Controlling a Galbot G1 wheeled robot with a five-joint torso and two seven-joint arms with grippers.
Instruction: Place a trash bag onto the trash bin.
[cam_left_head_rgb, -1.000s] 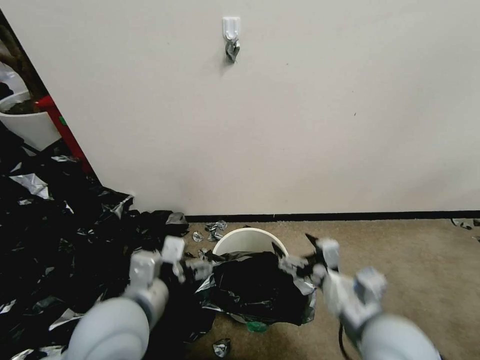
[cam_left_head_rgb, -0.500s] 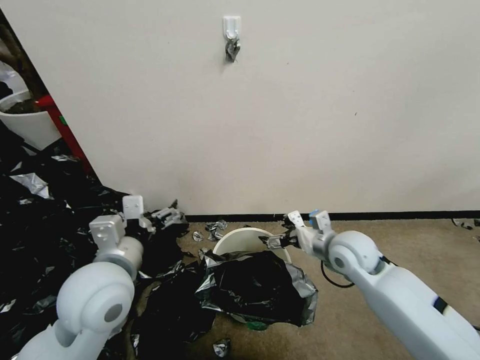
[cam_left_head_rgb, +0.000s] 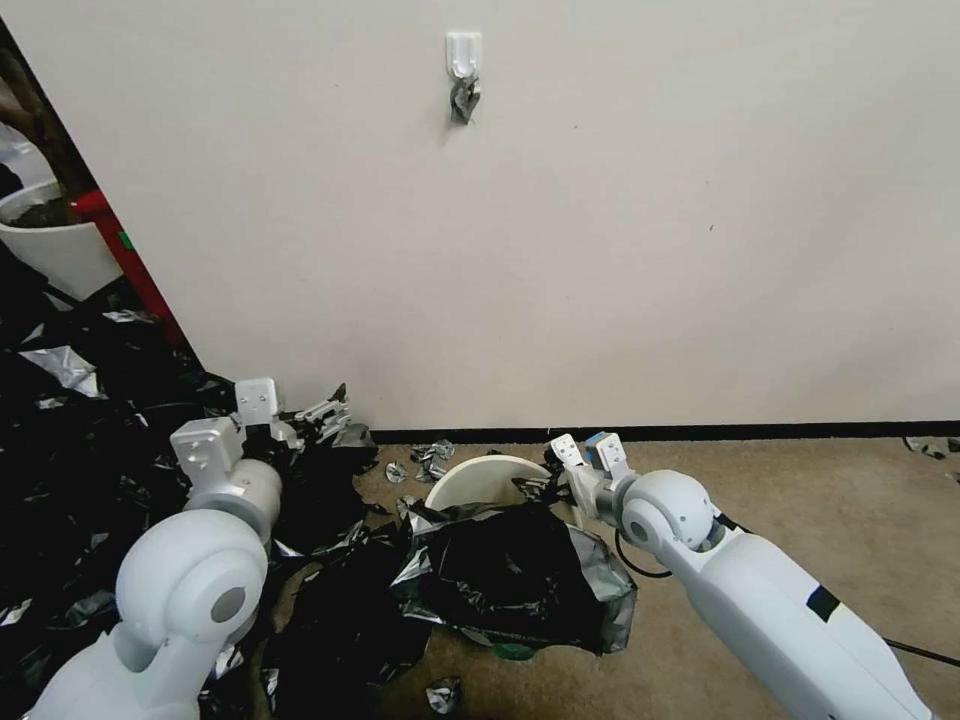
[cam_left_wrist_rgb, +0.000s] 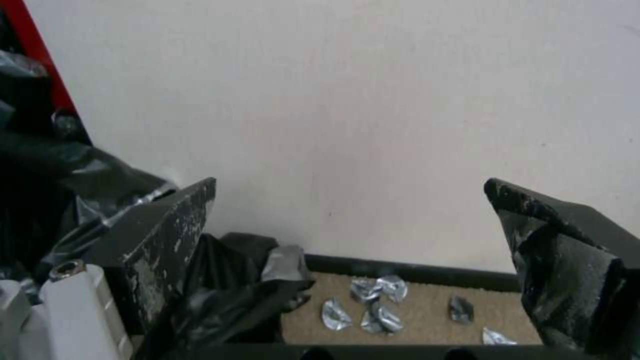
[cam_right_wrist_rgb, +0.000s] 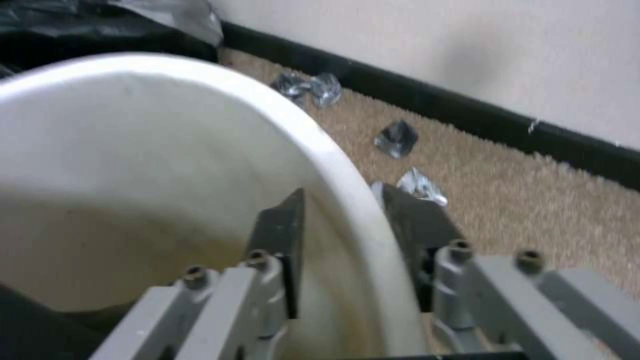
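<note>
Right wrist view: right pincer (cam_right_wrist_rgb: 340, 210) straddles trash bin (cam_right_wrist_rgb: 200, 130) rim; no writing.

Floor — tan carpet (cam_left_head_rgb: 820, 520) meeting the wall at a black baseboard (cam_left_head_rgb: 700, 432); on it: cream-white trash bin (cam_left_head_rgb: 480, 480), upright; black trash bag (cam_left_head_rgb: 515, 575) slumped against its near side; heap of black plastic sheeting (cam_left_head_rgb: 90, 440) at left; small silver-black scraps (cam_left_head_rgb: 430, 460) near the baseboard.
</note>
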